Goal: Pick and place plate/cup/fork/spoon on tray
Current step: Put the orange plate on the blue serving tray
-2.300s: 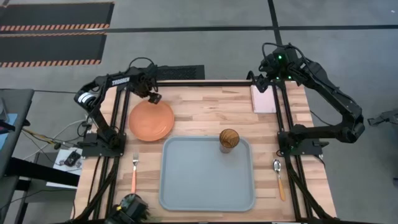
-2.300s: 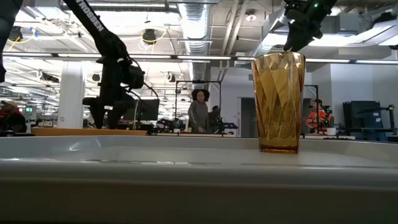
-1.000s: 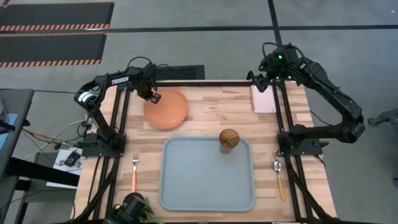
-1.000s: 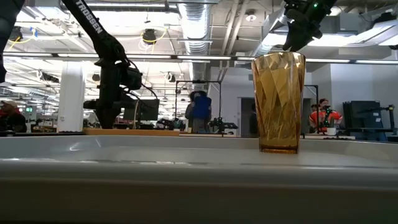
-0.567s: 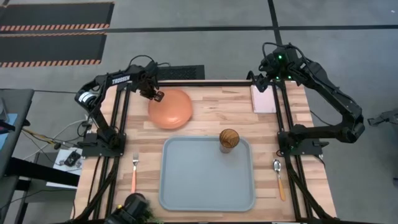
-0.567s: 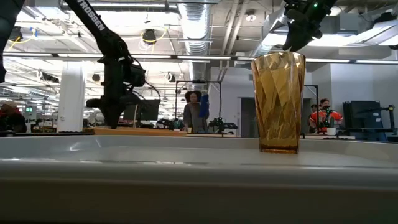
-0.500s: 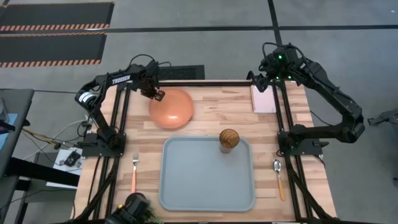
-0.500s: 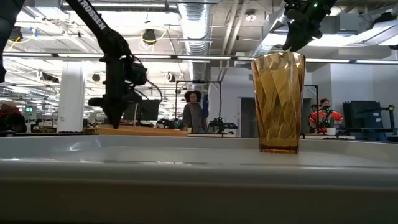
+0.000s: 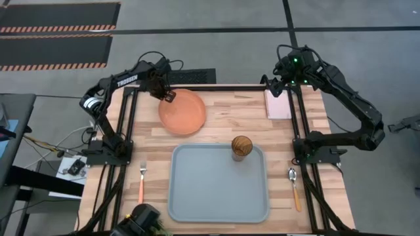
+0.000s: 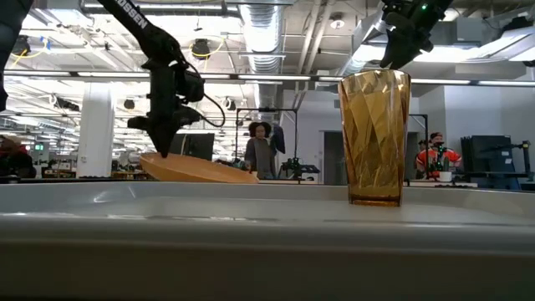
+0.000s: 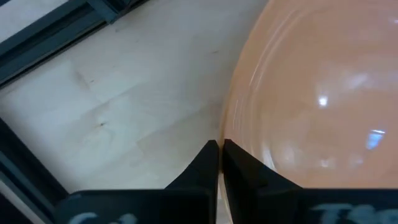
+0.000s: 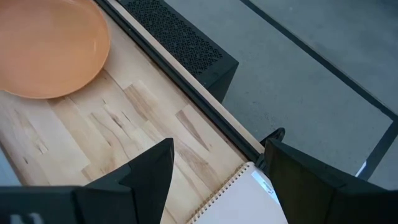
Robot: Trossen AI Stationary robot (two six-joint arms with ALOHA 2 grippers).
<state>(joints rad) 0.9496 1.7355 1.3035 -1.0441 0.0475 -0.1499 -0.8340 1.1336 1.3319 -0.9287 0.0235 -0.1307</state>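
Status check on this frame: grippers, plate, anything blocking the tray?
Left gripper shut on plate rim, plate lifted, tilted, short of tray. Right gripper open, parked over pink pad. Cup stands in tray's far right corner; rest free.

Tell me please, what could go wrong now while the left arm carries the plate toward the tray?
1. The left gripper pinches the plate only at its rim, and the plate hangs tilted in the low view, so it may slip or swing out.
2. The cup already stands at the far right of the tray; a wide swing could knock it over.
3. The plate might catch the tray's raised rim when lowered.

The right gripper waits open above the notepad.
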